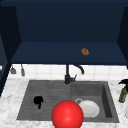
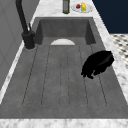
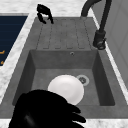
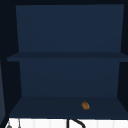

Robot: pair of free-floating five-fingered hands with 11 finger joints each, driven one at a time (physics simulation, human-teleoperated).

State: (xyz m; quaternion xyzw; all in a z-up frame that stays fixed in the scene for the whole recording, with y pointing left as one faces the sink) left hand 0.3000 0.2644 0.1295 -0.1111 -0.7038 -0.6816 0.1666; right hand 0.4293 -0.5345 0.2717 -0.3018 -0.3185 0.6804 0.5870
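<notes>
Left hand (image 1: 38, 100) hovers over the ribbed drainboard (image 1: 47, 97) at the left of the sink, near its front edge. Fingers hang down loosely curled, holding nothing; whether the tips touch the drainboard I cannot tell. In the left side view it (image 2: 98, 64) sits over the drainboard's front part, fingers drooping; in the right side view it (image 3: 44, 11) is at the far end of the drainboard.

Right hand (image 3: 45, 111) sits very close to the right side camera, at the near rim of the basin, fingers stretched out and spread, holding nothing. Just past it a white plate (image 3: 66, 89) lies on the basin floor beside the drain (image 3: 82, 80).

Front view: plate (image 1: 88, 108) in the right basin, a red ball (image 1: 67, 115) overlapping its left edge at the sink's near rim. Black faucet (image 1: 68, 74) at the far rim, between drainboard and basin. Green bottle (image 1: 122, 94) on the marble surface (image 1: 10, 100), right of the sink. Small brown item (image 1: 85, 51) on the bottom shelf of the blue cabinet (image 1: 67, 53) above.
</notes>
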